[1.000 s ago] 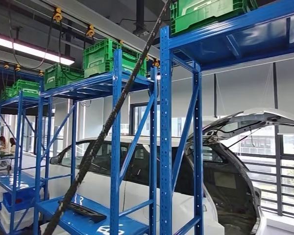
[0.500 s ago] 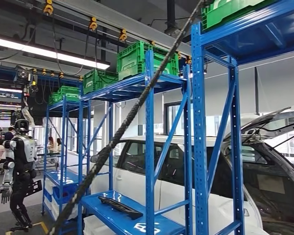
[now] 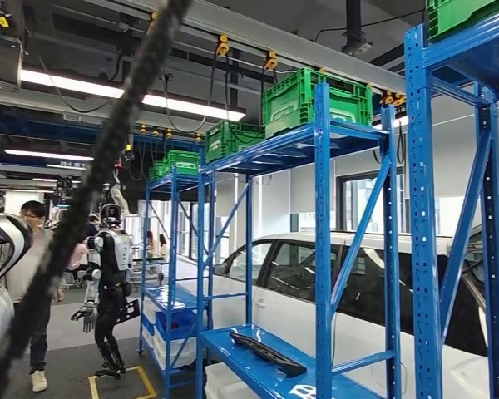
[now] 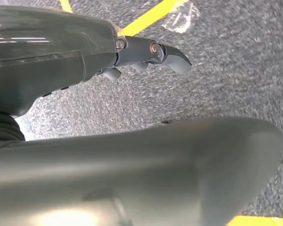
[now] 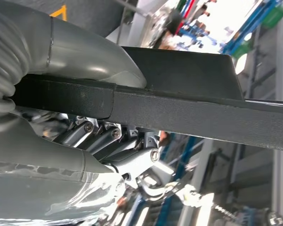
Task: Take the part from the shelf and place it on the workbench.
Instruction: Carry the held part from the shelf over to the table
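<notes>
One black part [image 5: 190, 110], its end cut off, sits clamped in the right hand [image 5: 108, 136].

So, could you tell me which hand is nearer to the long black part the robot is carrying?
Right. The right hand grips the black part, thumb on one face, fingers on the other. The left hand hangs above the grey floor, holding nothing.

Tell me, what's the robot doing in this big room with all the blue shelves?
The robot's right hand grips a long flat black plastic part. Its left hand hangs over the grey speckled floor, holding nothing. Ahead stand tall blue metal shelves; another long black part lies on a low shelf.
</notes>
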Available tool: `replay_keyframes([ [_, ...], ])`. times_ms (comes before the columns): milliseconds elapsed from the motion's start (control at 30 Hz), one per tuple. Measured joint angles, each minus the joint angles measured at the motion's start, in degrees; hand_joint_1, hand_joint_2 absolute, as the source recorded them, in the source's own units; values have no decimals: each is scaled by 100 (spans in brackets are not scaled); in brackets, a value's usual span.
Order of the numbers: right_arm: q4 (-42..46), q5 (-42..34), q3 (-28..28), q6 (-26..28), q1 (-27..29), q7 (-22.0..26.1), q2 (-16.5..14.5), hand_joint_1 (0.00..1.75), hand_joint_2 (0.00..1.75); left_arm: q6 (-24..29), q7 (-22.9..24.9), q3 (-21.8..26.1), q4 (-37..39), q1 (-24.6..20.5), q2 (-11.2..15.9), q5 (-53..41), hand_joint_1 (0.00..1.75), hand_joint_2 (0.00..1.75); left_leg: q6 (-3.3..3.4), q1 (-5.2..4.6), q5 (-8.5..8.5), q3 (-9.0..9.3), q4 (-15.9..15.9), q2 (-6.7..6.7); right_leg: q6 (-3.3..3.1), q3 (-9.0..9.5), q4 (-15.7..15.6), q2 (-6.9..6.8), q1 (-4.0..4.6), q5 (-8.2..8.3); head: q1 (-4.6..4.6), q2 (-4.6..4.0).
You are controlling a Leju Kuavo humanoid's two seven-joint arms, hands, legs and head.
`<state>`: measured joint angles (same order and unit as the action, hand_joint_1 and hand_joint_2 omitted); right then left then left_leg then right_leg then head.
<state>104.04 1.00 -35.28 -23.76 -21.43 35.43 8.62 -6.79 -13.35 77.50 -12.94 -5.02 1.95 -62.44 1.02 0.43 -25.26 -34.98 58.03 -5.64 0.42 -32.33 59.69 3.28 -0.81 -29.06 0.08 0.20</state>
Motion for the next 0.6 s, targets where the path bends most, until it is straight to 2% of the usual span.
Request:
replay_keyframes([
  [33, 8, 0, 0, -1, 2, 1, -2, 175, 175, 7, 5, 0, 0, 2, -1, 1, 0, 175, -21, 9, 11, -22, 6, -62, -11, 59, -149, 66, 6, 39, 1, 0],
  [67, 12, 1, 0, -3, 4, 1, -4, 175, 175, 11, 11, 0, 0, 11, -1, 3, 0, 175, -50, 21, 27, -42, 5, -122, -14, 73, -178, 59, 15, 27, 1, 0],
  [100, 15, 2, 0, -8, 5, 1, -11, 175, 175, 15, 16, 0, 0, 27, -1, 4, 0, 175, -83, 37, 41, -57, -2, -184, -23, 80, -199, 8, 16, 37, 1, 0],
  [133, 16, 3, 0, -12, 3, 0, -22, 175, 175, 15, 19, -1, 0, 48, -2, 5, 0, 175, -109, 37, 32, -71, 6, -178, -46, 90, -223, -58, 12, 53, 1, 0],
  [200, 22, -1, 0, -22, -1, 2, -57, 175, 175, 13, 21, -2, 0, 63, -5, 4, 0, 175, -155, 22, -154, -206, 270, 48, -101, 112, -278, -204, -12, 87, 1, 0],
  [267, 28, -5, 0, -31, 18, 3, -78, 175, 175, 10, 21, -2, 0, 44, -7, 3, 0, 175, -198, 33, -518, -541, 970, 361, -125, 115, -290, -367, -10, 94, 1, 0],
  [300, 28, -5, -1, -35, 35, 2, -80, 175, 175, 8, 21, -2, 0, 35, -6, 1, 0, 175, -224, 53, -656, -711, 1333, 436, -126, 112, -289, -453, -7, 90, 1, 0],
  [333, 28, -5, -1, -39, 51, 1, -83, 175, 175, 5, 21, -3, 0, 37, -6, 0, 0, 175, -248, 74, -702, -804, 1546, 478, -121, 111, -288, -533, -8, 85, 1, 0],
  [367, 28, -5, -2, -41, 62, 0, -86, 175, 175, 3, 21, -3, 0, 47, -7, -1, 0, 175, -270, 96, -648, -793, 1552, 509, -111, 113, -287, -606, -14, 78, 1, 0],
  [400, 28, -7, -2, -43, 68, 1, -90, 175, 175, 1, 21, -4, 0, 57, -5, -1, 0, 175, -289, 115, -501, -661, 1320, 550, -94, 122, -284, -674, -23, 67, 1, 0],
  [467, 28, -12, -2, -56, 68, 2, -98, 175, 175, -1, 17, -4, 0, 60, -2, -1, 0, 175, -309, 115, -173, -221, 527, 772, -27, 152, -268, -798, -27, 27, 1, 0],
  [500, 28, -16, -2, -64, 66, 2, -102, 175, 175, -2, 15, -4, 0, 50, -1, -1, 0, 175, -289, 102, -82, -60, 225, 867, 12, 166, -257, -850, -19, 6, 1, 0],
  [533, 28, -20, -2, -73, 66, 2, -108, 175, 175, -2, 14, -4, 0, 45, -2, -1, 0, 175, -258, 83, -54, 23, 61, 931, 50, 180, -253, -899, -5, -10, 1, 0],
  [567, 28, -24, -2, -78, 66, 2, -114, 175, 175, -2, 14, -5, 0, 47, -2, -3, 0, 175, -215, 59, -75, 24, 30, 920, 83, 191, -257, -949, 6, -18, 1, 0],
  [600, 28, -31, -2, -80, 65, 2, -120, 175, 175, -2, 17, -5, 0, 59, -2, -7, 0, 175, -167, 57, -68, 9, 32, 850, 112, 207, -267, -1000, 0, -22, 0, 0],
])
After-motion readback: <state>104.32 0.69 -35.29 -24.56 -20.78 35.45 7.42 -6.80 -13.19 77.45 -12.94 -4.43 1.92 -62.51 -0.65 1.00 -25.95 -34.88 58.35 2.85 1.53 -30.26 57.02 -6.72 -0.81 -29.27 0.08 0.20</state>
